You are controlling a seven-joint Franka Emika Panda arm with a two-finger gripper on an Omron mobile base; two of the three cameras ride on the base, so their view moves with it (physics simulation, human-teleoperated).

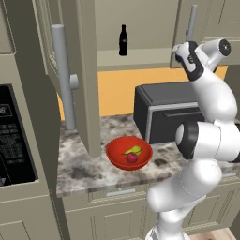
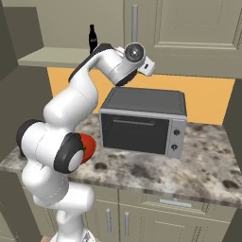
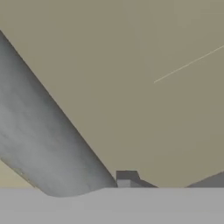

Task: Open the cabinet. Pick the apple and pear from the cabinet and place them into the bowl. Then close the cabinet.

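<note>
Speckled granite counter [image 1: 84, 171] below grey-beige cabinet [image 1: 140, 21], orange backsplash behind. Left cabinet door [image 1: 86, 70] swung wide open toward camera, long grey bar handle [image 1: 63, 75] on it. Right door [image 2: 189, 33] looks nearly shut, its bar handle [image 2: 134, 23] vertical just above the wrist in right base view. Dark cola bottle [image 1: 123, 40] upright on the cabinet shelf, alone there as far as visible.

Red bowl [image 1: 129, 152] on counter near front edge, just right of the open door's lower corner and left of black toaster oven [image 2: 142, 120]. Apple [image 1: 132, 158] and pear [image 1: 133, 150] both inside the bowl, touching or nearly so, pear behind the apple. In right base view, bowl mostly hidden behind the arm's elbow, only a red sliver [image 2: 88, 146] showing.

Arm raised high, hand up at the right door's handle, gripper [image 1: 180, 48] at the lower end of the bar in left base view. Hand view: fat grey bar [image 3: 48, 148] running diagonally across, very close, beige door panel [image 3: 131, 65] behind; one dark fingertip [image 3: 127, 176] poking up just beside the bar. Jaws fairly narrow, but cannot tell whether clamped on the handle or just beside it. Microwave panel [image 1: 14, 136] at far left.
</note>
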